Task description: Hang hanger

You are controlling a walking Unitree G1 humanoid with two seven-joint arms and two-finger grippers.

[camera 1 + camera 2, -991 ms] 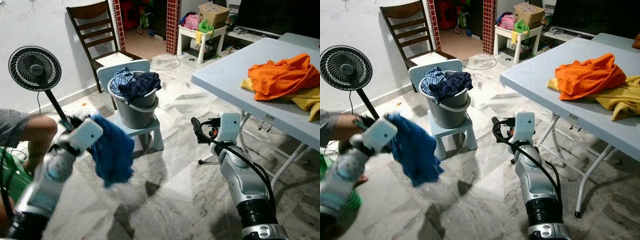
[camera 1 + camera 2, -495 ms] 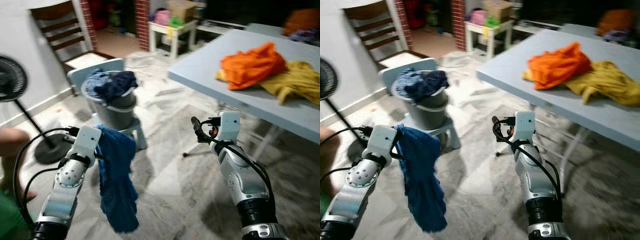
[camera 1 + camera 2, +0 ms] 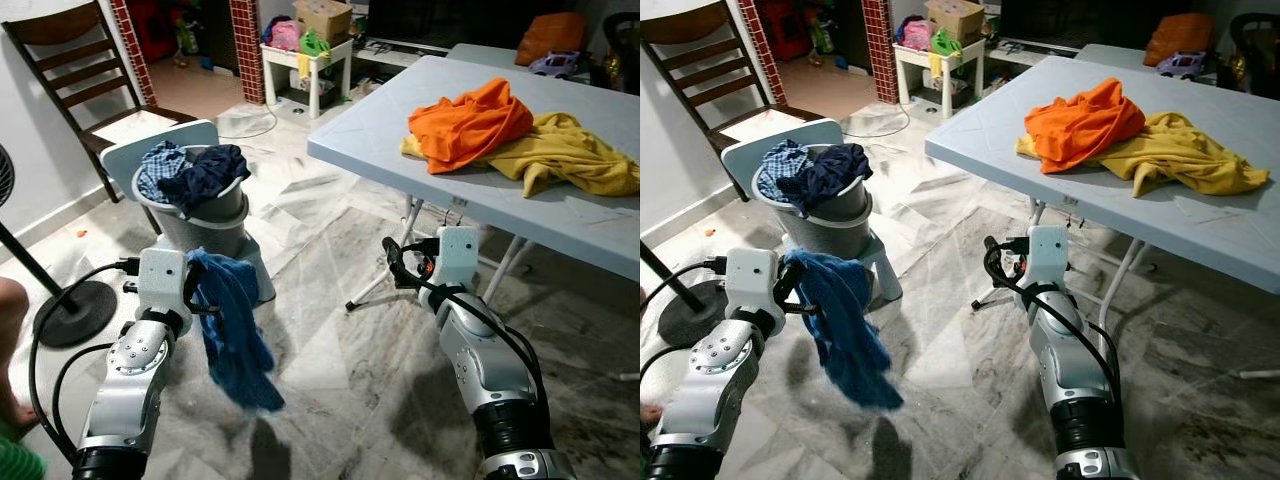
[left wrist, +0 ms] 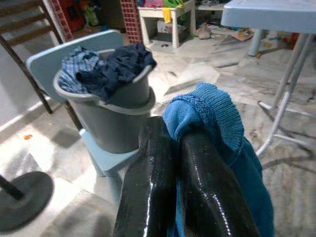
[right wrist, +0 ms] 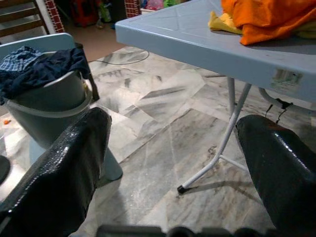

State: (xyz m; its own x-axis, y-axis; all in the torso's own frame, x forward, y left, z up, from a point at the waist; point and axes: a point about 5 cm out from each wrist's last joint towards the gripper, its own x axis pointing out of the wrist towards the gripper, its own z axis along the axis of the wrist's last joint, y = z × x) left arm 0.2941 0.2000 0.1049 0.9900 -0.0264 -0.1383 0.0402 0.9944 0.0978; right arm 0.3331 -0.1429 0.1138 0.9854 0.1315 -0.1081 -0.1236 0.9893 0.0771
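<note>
A blue knitted garment (image 3: 235, 330) hangs from my left gripper (image 3: 196, 293), low over the marble floor in front of the bucket. In the left wrist view the two black fingers (image 4: 148, 168) are shut on the garment's (image 4: 212, 108) ribbed edge. My right gripper (image 3: 392, 262) is held up at the middle right, below the table's near edge. Its fingers (image 5: 74, 148) stand wide apart with nothing between them.
A grey bucket (image 3: 200, 215) of dark clothes sits on a light-blue stool (image 3: 150, 152). The pale folding table (image 3: 370, 130) on the right carries an orange garment (image 3: 470, 118) and a yellow one (image 3: 565, 155). A wooden chair (image 3: 70, 60), a fan base (image 3: 75, 310) and a person's leg (image 3: 10, 315) are at left.
The camera has swung right, so the table fills more of the view. The left arm has come lower, and the blue garment still hangs from it. The right arm keeps the same place in the view.
</note>
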